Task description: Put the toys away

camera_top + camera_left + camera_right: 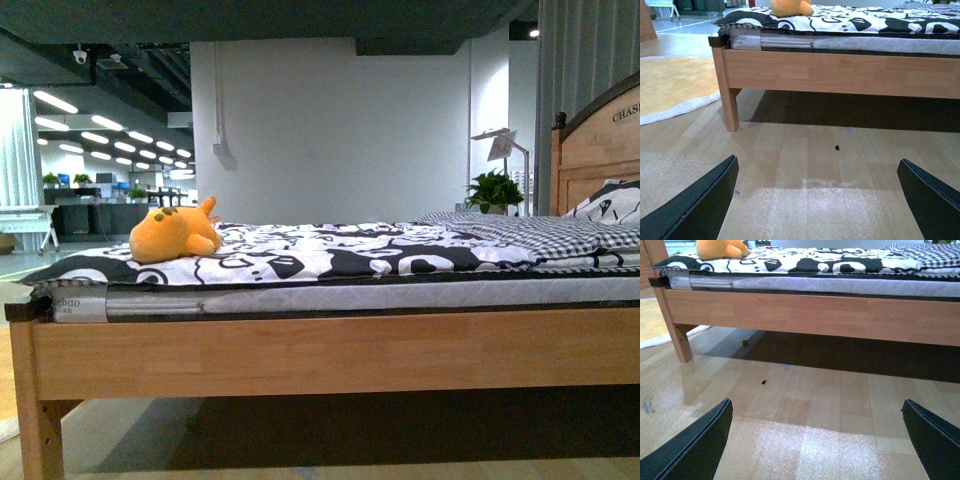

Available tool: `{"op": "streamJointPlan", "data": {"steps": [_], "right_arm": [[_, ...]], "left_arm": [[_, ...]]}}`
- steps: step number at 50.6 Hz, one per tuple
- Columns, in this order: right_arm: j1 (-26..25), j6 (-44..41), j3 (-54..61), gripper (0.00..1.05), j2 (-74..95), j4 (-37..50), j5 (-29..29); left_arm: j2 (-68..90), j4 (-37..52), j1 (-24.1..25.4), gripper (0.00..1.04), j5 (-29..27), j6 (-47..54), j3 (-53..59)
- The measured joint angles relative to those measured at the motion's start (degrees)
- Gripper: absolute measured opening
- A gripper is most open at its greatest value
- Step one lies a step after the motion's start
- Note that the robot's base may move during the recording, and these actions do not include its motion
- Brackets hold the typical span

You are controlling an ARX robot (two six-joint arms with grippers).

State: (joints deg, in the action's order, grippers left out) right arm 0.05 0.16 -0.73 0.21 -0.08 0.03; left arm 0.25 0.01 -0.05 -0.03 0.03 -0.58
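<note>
Though parked low over the pale wood floor point(805, 150), well short of anything graspable: left gripper point(817, 159), jaws spread wide, empty; right gripper point(817, 401), same, empty. Looks like staging before a lift to mattress height. Soft orange-yellow plush animal point(172, 235) up on black-and-white patterned duvet point(380, 250), near left corner of light wooden bed frame point(330, 352). Long axis roughly along bed edge, rounded bulk left, stubby limb up at right. Facing: cannot tell.

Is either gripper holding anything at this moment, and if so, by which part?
Nothing is held. The left gripper and the right gripper are both open and empty; the plush toy lies on the bed, away from both.
</note>
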Motion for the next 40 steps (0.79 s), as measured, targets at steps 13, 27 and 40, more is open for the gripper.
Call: {"op": "streamJointPlan", "data": {"steps": [13, 27, 40], "right_arm": [[0.0, 0.0, 0.0, 1.04, 0.0, 0.0, 0.0], [0.0, 0.0, 0.0, 1.04, 0.0, 0.0, 0.0], [0.0, 0.0, 0.0, 1.04, 0.0, 0.0, 0.0]], "left_arm": [[0.0, 0.0, 0.0, 0.99, 0.0, 0.0, 0.0], [0.0, 0.0, 0.0, 0.99, 0.0, 0.0, 0.0], [0.0, 0.0, 0.0, 0.99, 0.0, 0.0, 0.0]]}}
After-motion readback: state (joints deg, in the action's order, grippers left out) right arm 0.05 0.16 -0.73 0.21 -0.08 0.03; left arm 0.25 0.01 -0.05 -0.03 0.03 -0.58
